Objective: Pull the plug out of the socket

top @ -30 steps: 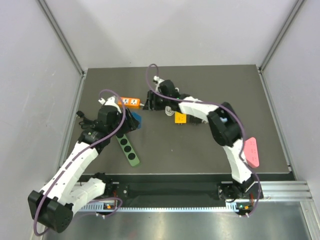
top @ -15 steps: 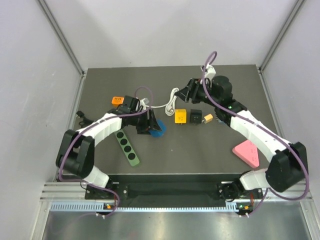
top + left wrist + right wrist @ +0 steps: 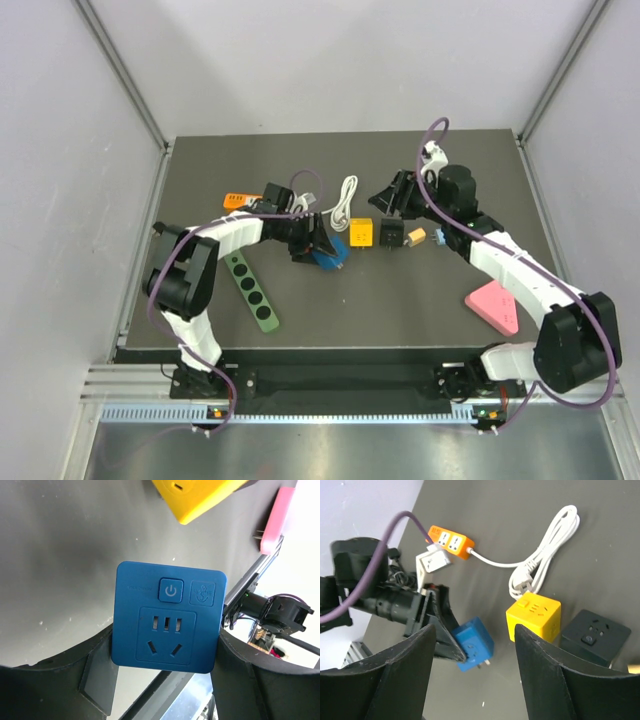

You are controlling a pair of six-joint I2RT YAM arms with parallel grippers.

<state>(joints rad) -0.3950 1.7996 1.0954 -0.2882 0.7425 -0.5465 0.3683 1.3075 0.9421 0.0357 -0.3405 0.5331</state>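
My left gripper (image 3: 316,246) (image 3: 165,647) is shut on a blue plug cube (image 3: 331,253) (image 3: 168,617), one finger on each side of it. The cube hangs tilted just above the mat. Its socket face looks into the left wrist view, and its bare prongs (image 3: 483,664) sit in nothing. An orange socket strip (image 3: 240,200) (image 3: 449,541) lies at the back left. My right gripper (image 3: 390,194) (image 3: 475,630) stands open and empty, above and to the right of the blue cube.
Right of the blue cube stand a yellow cube socket (image 3: 361,233) (image 3: 535,616) and a black socket (image 3: 392,235) (image 3: 594,636). The orange strip's coiled white cable (image 3: 345,201) lies behind them. A green strip (image 3: 252,290) lies front left and a pink wedge (image 3: 492,306) front right.
My left gripper has carried the blue plug cube to the right, toward the yellow cube. My right gripper has shifted slightly right and its jaws have widened.
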